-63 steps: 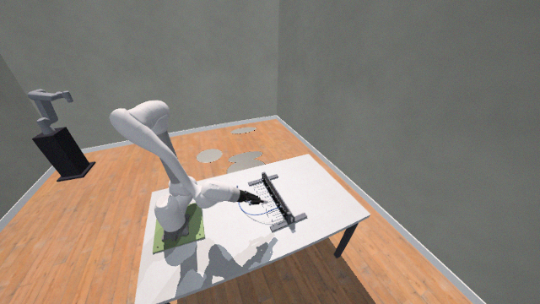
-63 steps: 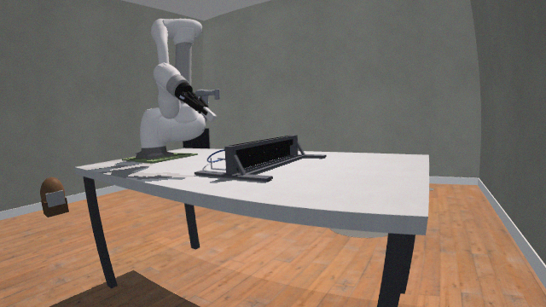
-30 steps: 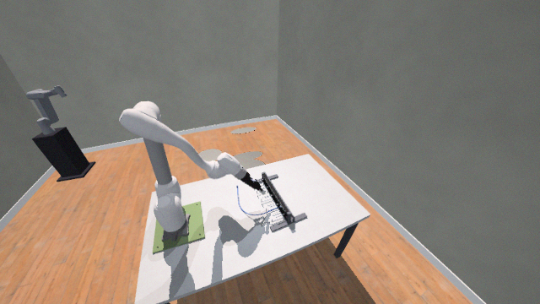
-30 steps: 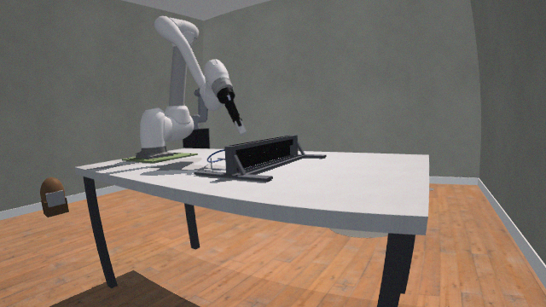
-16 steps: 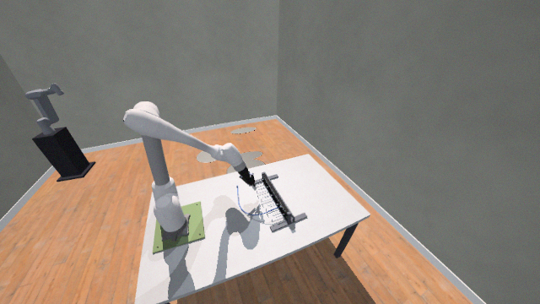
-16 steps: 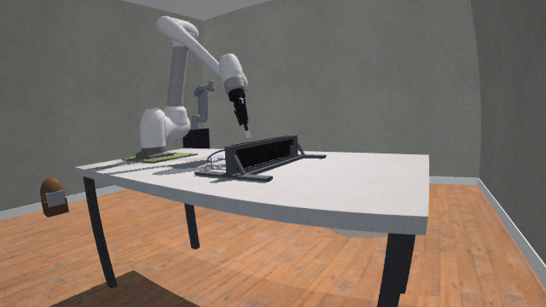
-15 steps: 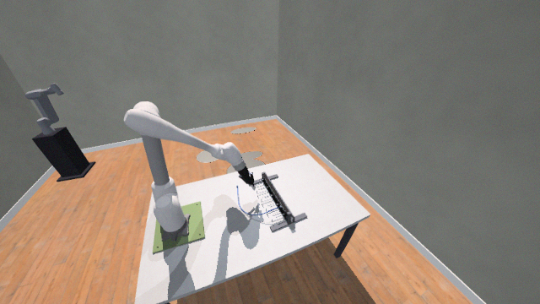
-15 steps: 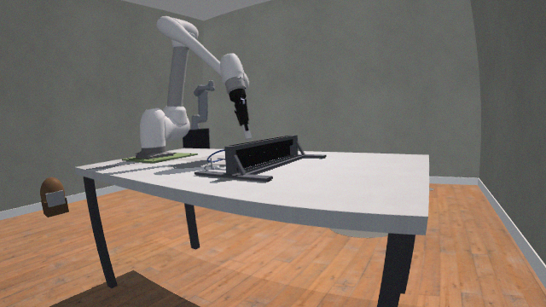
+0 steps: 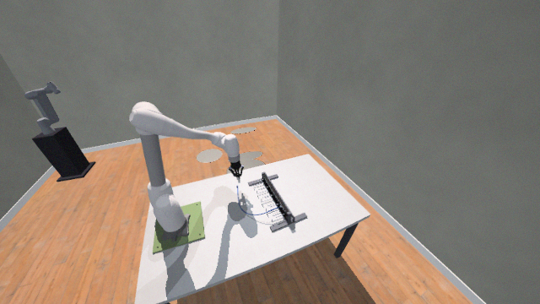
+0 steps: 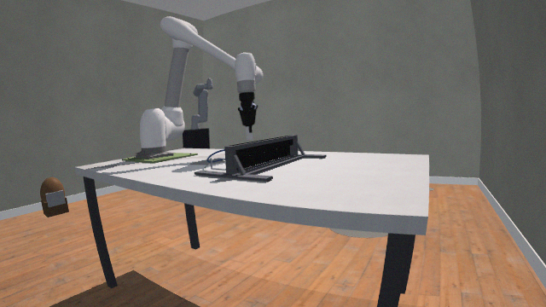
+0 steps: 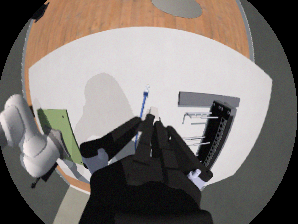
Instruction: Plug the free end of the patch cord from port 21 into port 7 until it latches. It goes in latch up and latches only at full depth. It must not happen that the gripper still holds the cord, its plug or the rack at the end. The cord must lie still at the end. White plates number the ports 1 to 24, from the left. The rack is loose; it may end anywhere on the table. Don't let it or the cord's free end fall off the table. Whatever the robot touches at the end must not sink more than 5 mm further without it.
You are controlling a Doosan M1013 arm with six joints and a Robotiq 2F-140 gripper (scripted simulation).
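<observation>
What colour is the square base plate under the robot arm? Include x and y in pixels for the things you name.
Green (image 9: 197,217) (image 10: 188,154) (image 11: 54,120); the top view shows it best.

The rack (image 9: 276,196) (image 10: 261,144) (image 11: 217,131) bars the way; table (image 9: 325,190) (image 10: 363,183) (image 11: 150,55) beyond its 2 feet lies open

Counts: one rack, one blue cord, two arms

One tabletop (image 9: 329,190) (image 10: 363,183) (image 11: 165,55) carries one rack (image 9: 276,198) (image 10: 230,159) (image 11: 218,131), one blue cord (image 9: 258,214) (image 10: 212,154) (image 11: 143,107), and one green plate (image 9: 196,219) (image 10: 183,156) (image 11: 59,122) near an edge. Two arms (image 9: 153,158) (image 10: 177,77) stand in the room.
</observation>
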